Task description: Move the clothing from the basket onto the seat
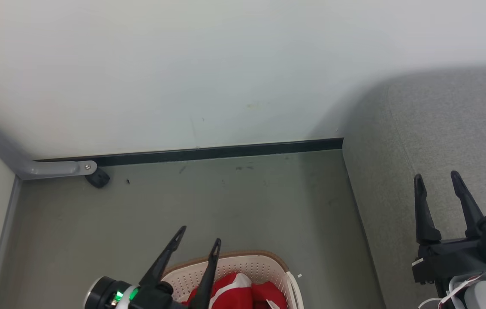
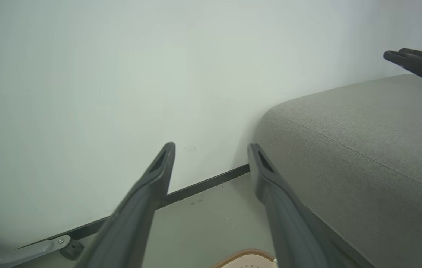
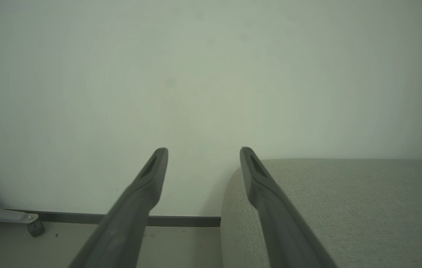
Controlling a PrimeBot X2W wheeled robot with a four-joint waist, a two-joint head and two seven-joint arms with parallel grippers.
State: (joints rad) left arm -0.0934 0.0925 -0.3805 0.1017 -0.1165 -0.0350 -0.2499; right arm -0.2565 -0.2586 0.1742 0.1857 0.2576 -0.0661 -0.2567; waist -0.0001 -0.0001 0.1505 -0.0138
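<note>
Red clothing (image 1: 243,294) with a white stripe lies in the cream perforated basket (image 1: 268,268) on the floor at the bottom of the head view. My left gripper (image 1: 200,240) hangs over the basket's left part, open, with nothing between its fingers. Its wrist view shows the basket's brown rim (image 2: 242,255) below and the grey seat (image 2: 363,149) to the right. The seat (image 1: 431,141) fills the right of the head view. My right gripper (image 1: 436,178) stands open and empty above the seat's near part; the seat (image 3: 345,208) lies under its right finger in its wrist view.
A pale wall (image 1: 182,64) with a dark baseboard (image 1: 225,151) closes the far side. A grey metal bracket with a black foot (image 1: 97,177) sits at the floor's far left corner. Grey-green floor (image 1: 225,206) lies between basket, wall and seat.
</note>
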